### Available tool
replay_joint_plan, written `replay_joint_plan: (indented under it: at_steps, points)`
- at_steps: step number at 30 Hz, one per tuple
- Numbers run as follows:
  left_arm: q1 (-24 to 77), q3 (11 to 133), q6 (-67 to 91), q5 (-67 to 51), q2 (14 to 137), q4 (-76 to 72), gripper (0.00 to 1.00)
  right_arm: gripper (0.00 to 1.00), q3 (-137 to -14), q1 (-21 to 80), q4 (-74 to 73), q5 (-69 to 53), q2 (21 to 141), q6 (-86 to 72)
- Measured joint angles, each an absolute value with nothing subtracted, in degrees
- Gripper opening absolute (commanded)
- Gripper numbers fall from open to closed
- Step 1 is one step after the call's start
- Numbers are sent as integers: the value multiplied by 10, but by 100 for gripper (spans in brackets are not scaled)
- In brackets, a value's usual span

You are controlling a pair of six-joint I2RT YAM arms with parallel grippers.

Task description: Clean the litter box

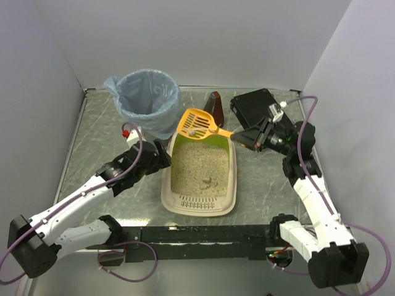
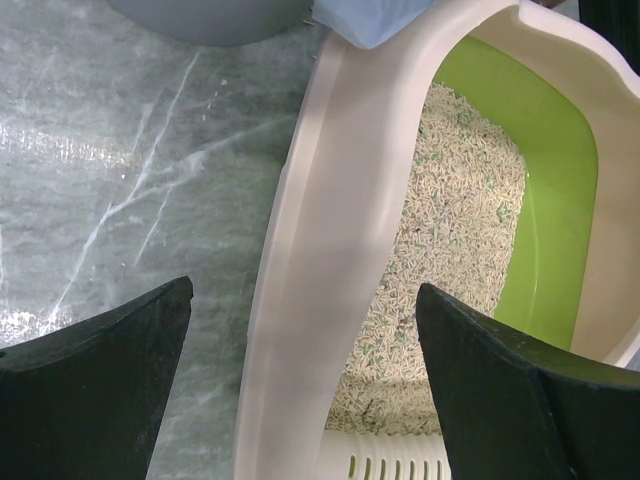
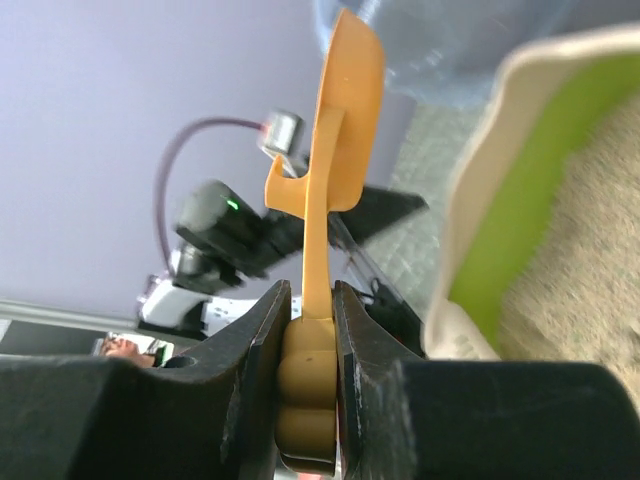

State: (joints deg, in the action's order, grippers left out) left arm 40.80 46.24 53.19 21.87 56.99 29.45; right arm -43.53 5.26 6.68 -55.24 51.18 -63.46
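Orange scoop [image 1: 196, 123], pinched in the right gripper [image 1: 241, 135], hovers at twelve o'clock of the litter box [image 1: 200, 203], seemingly lifting clumps [image 1: 193, 131] out; the left gripper [image 1: 164, 155] gapes wide astride the nine o'clock rim to steady it.

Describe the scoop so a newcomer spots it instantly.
Find the cream-beige rectangular plastic litter box mid-table. Over its far, lime-green end hangs an orange slotted plastic scoop, its handle clamped by the right gripper. It is the only orange item.

Left gripper [image 1: 162, 155] spread wide, right gripper [image 3: 310, 305] clamped tight.
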Motion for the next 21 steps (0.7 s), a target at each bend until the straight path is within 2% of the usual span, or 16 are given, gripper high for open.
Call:
replay_joint_plan:
  at_steps: [11,17,21]
  points:
    - [400,438,531,191,524,291,97,0,-692,125,25,-481,733,-660]
    - [400,432,531,173,509,294,97,0,-898,173,-61,-427,891,-626]
    - [399,418,533,163,491,294,97,0,-1085,209,-181,-373,1016,-554]
